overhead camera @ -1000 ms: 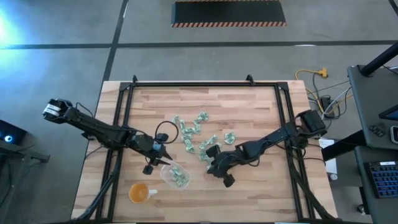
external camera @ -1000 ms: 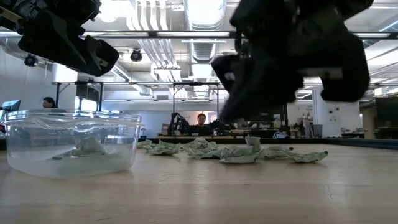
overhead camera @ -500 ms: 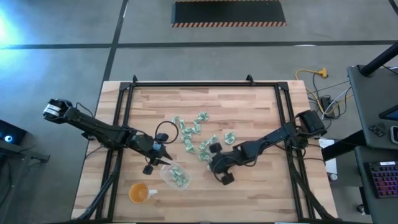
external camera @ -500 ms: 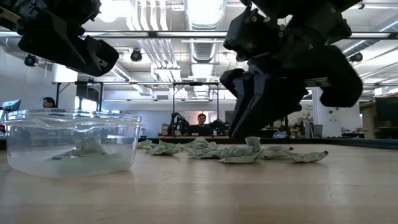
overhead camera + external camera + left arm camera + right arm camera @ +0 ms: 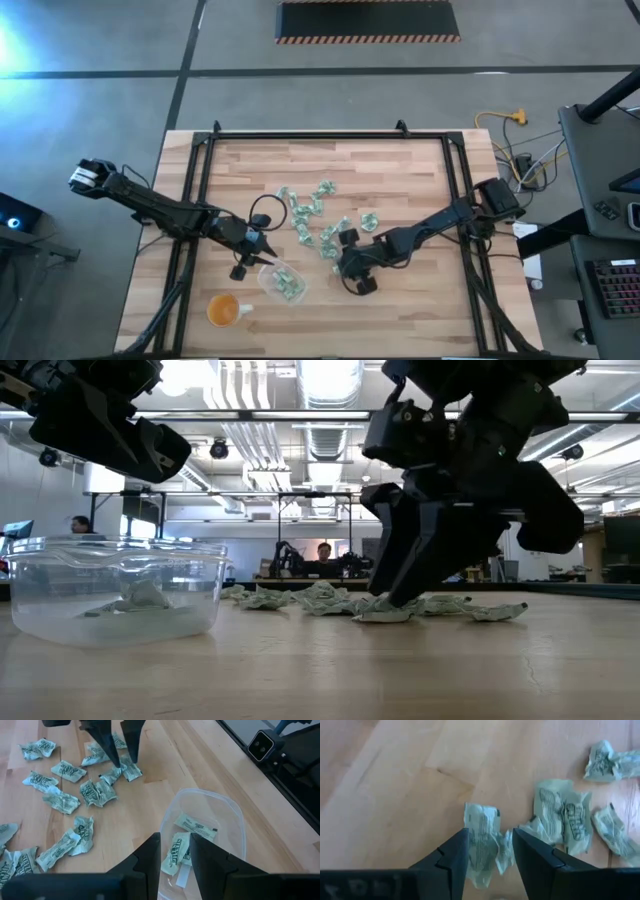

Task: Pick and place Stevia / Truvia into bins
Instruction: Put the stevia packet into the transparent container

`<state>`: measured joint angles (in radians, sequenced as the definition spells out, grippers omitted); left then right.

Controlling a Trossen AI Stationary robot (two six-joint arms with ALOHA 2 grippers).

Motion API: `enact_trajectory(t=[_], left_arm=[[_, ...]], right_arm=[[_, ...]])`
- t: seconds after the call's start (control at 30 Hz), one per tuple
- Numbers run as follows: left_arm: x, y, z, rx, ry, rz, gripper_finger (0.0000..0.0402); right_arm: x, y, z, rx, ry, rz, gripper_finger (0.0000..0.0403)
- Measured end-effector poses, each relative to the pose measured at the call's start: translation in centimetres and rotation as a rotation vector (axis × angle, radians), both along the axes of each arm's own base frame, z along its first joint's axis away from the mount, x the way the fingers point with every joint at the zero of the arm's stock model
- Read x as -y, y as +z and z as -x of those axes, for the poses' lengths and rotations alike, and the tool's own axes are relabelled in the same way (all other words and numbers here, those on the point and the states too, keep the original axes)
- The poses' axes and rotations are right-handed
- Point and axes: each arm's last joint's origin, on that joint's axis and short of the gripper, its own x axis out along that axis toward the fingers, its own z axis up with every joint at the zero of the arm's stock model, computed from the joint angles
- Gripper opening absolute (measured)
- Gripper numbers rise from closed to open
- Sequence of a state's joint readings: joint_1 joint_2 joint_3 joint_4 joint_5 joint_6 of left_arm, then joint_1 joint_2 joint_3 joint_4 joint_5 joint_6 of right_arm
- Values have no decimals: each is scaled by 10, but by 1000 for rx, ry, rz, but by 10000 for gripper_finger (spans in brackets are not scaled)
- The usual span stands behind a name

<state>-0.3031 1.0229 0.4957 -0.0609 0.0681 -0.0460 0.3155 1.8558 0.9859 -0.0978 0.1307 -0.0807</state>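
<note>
Several pale green packets (image 5: pixel 312 212) lie scattered on the middle of the wooden table. The clear tub (image 5: pixel 283 283) stands toward the near edge with a few packets (image 5: pixel 186 847) inside. My left gripper (image 5: pixel 175 855) hangs open and empty just above the tub's rim (image 5: pixel 235 815). My right gripper (image 5: pixel 490 851) is open, pointing down, its fingertips at the table on either side of one crumpled packet (image 5: pixel 481 840) at the near edge of the scatter. That gripper also shows in the low view (image 5: pixel 390 600). My right gripper comes from above, pointing down, with one finger (image 5: pixel 451 854) on each side of the crumpled packet (image 5: pixel 129 771), which lies flat on the table. I cannot tell whether the fingers touch it.
An orange cup (image 5: pixel 222 310) stands near the table's front left, beside the tub. A black frame (image 5: pixel 200 160) runs along the table's far and side edges. Bare wood lies at the near right. People sit in the room beyond the table.
My right gripper has come down from above the packets until its fingertips reach the table around one packet, tipping more upright as it came. The tub and the packets have stayed where they were.
</note>
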Motion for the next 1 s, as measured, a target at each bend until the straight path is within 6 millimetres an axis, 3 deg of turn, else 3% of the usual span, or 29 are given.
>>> enact_trajectory(t=[0.23, 0.77, 1.0], left_arm=[[0, 0, 0, -1, 0, -1, 86], [0, 0, 0, -1, 1, -1, 86], [0, 0, 0, 0, 4, -3, 86]], right_arm=[[6, -3, -1, -14, -33, 26, 122], [12, -5, 1, -32, -25, 49, 14], [11, -2, -1, -22, -13, 55, 9]])
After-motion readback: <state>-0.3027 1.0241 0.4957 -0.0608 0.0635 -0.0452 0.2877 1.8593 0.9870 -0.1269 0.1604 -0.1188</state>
